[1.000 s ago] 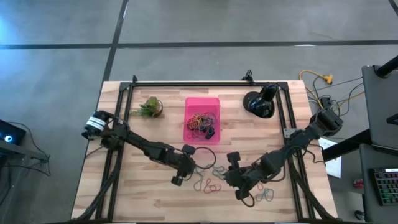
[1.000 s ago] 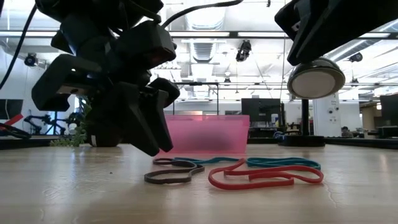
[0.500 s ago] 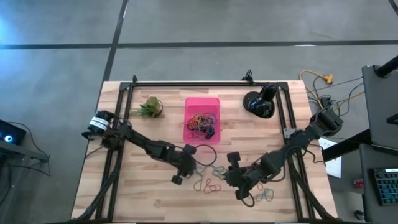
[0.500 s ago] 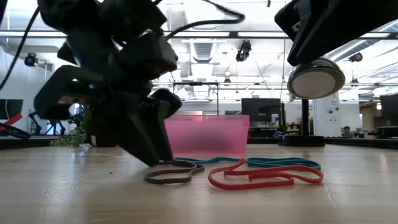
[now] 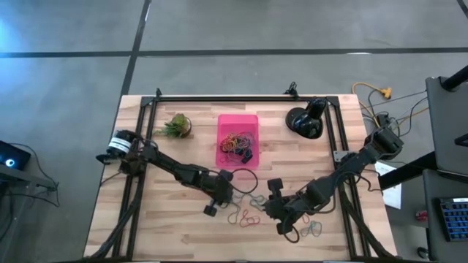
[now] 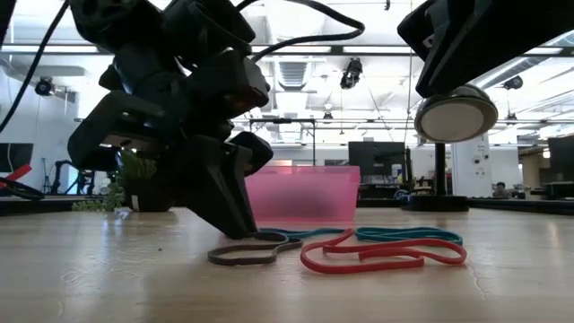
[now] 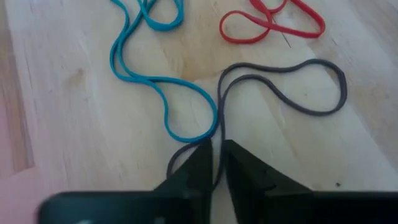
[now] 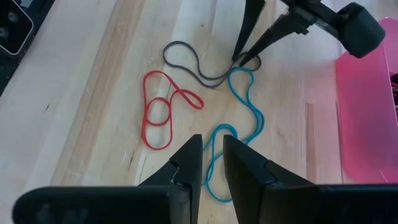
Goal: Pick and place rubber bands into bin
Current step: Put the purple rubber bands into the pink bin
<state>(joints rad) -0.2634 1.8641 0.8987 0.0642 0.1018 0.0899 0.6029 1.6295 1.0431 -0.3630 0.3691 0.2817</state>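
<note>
Three loose rubber bands lie flat on the wooden table near its front middle: a dark grey one (image 7: pixel 283 87), a teal one (image 7: pixel 165 102) and a red one (image 7: pixel 273 25). My left gripper (image 7: pixel 216 158) has its fingertips down on the table at the grey band's narrow end (image 8: pixel 245 60), shut on it. My right gripper (image 8: pixel 211 146) hovers above the teal band (image 8: pixel 249 118), its fingers a narrow gap apart with nothing between them. The pink bin (image 5: pixel 221 120) stands farther back and holds several bands. My left gripper pinches one strand of the dark grey band at its narrow end (image 7: pixel 217 134) between its two fingertips. The band's other strand (image 7: pixel 177 160) runs round the outside of one finger. The fingers slant down from the table's left side. The band lies slack on the table (image 6: pixel 242 256).
The teal band's loop end (image 7: pixel 186 134) lies right beside my left fingertips. More bands (image 5: pixel 314 230) lie under my right arm. A small green plant (image 5: pixel 175 126) and a round black object (image 5: pixel 306 120) stand on either side of the bin.
My left gripper has sunk to the table and edged toward the bands on its right. Its fingertips have come down at the dark grey band's end and drawn together on it. The bands lie where they were.
</note>
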